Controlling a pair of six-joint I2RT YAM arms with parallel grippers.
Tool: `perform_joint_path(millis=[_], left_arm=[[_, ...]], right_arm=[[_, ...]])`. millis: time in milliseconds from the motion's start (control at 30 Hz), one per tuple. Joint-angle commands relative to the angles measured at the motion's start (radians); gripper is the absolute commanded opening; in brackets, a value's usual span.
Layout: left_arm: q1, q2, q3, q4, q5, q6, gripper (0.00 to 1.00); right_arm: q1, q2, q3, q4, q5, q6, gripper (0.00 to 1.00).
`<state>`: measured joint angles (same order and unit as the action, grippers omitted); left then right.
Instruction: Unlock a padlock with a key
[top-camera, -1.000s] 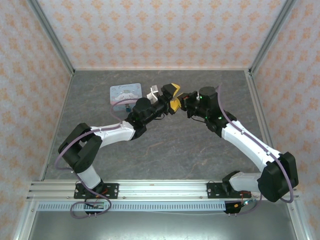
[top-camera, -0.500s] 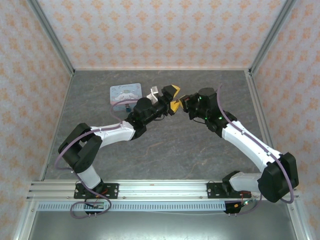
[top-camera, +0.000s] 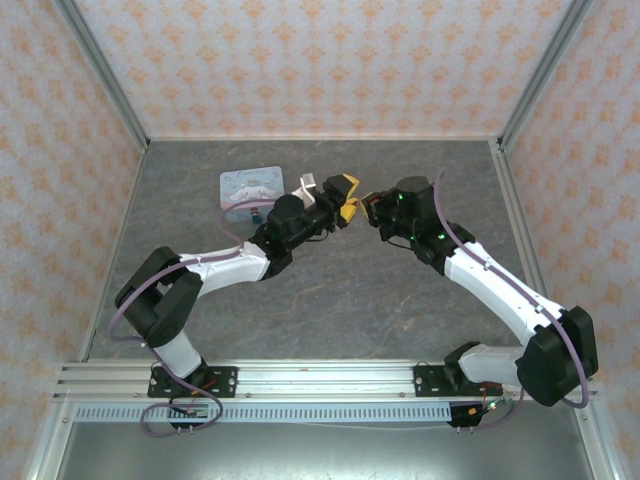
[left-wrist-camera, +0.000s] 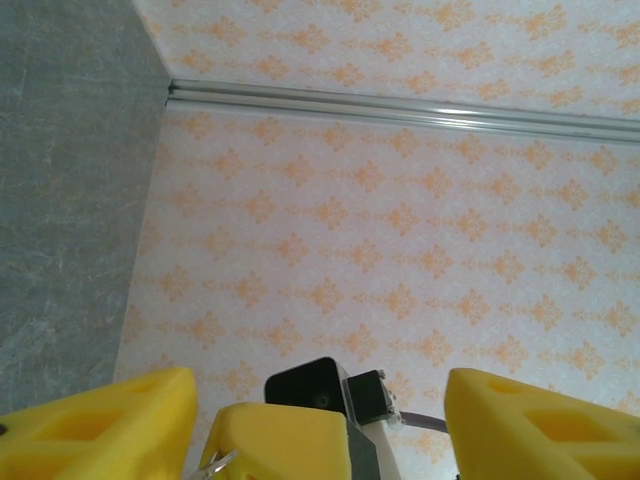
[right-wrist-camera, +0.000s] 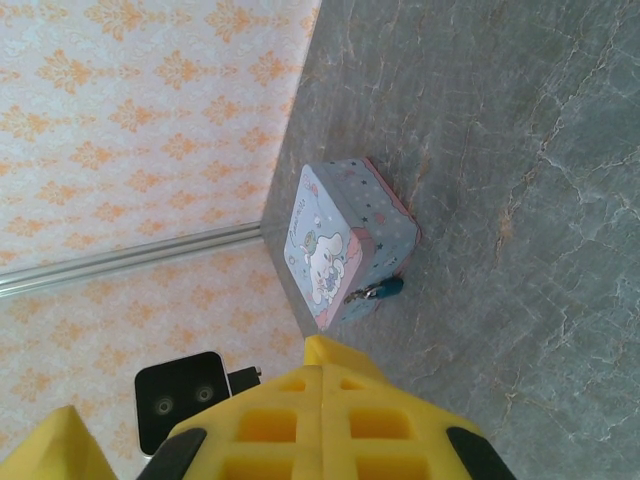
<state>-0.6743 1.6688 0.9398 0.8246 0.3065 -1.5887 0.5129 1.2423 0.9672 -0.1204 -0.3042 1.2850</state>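
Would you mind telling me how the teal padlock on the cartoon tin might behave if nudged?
The padlock appears hooked at the tin's side, so it would probably swing rather than hold still. Being tiny, it may slip from a pinch. The tin might slide too.

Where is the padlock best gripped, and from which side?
Probably the padlock by its teal body, from the tin's near front side: it hangs from the front wall, body jutting out free, while its shackle sits tucked at the clasp.

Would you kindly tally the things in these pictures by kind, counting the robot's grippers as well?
tin: 1
padlock: 1
grippers: 2, the left gripper and the right gripper
total: 4
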Motion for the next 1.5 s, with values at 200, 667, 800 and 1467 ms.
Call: perform_joint_path(millis=[200, 667, 800, 1467], left_arm=[[-0.006, -0.043, 0.005, -0.024, -0.005, 0.03, 0.51], [-0.007, -0.046, 0.008, -0.059, -0.01, 0.042, 0.19], [-0.007, -0.05, 0.01, -0.073, -0.012, 0.06, 0.09], [0.012, -0.278, 0.177, -0.679, 0.058, 0.744, 0.0]], right_arm=[[0.004, -0.021, 0.016, -0.016, 0.019, -0.015, 0.0], [0.005, -0.024, 0.01, -0.012, 0.018, -0.012, 0.0], [0.004, -0.031, 0.002, -0.005, 0.022, -0.015, 0.0], [-0.14, -0.374, -0.294, 0.225, -0.193, -0.53, 0.4]])
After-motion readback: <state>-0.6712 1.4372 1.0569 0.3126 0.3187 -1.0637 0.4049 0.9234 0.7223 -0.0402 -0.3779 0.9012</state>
